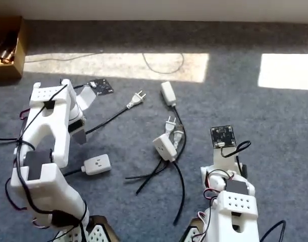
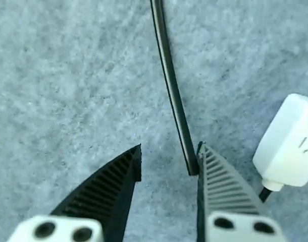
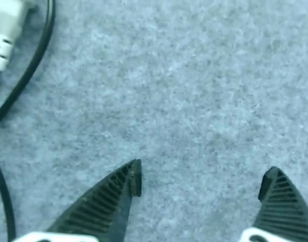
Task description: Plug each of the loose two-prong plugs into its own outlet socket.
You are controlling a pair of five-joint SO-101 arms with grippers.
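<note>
Both spread, gripping nothing: left gripper [image 2: 169,151] & right gripper [image 3: 202,176] over grey carpet [image 1: 275,126] w/ sun patches [image 1: 118,65].

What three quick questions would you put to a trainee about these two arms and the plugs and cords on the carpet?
1. True or false: the left gripper is shut on a two-prong plug.
2. What lies between the fingers of the right gripper?
A. bare carpet
B. a white socket block
C. a loose plug
3. Fill in the blank: the cord that runs between the left gripper's fingers is ____ in colour.

Key: 1 false, it stands open with nothing held; 2 A; 3 black.
</note>
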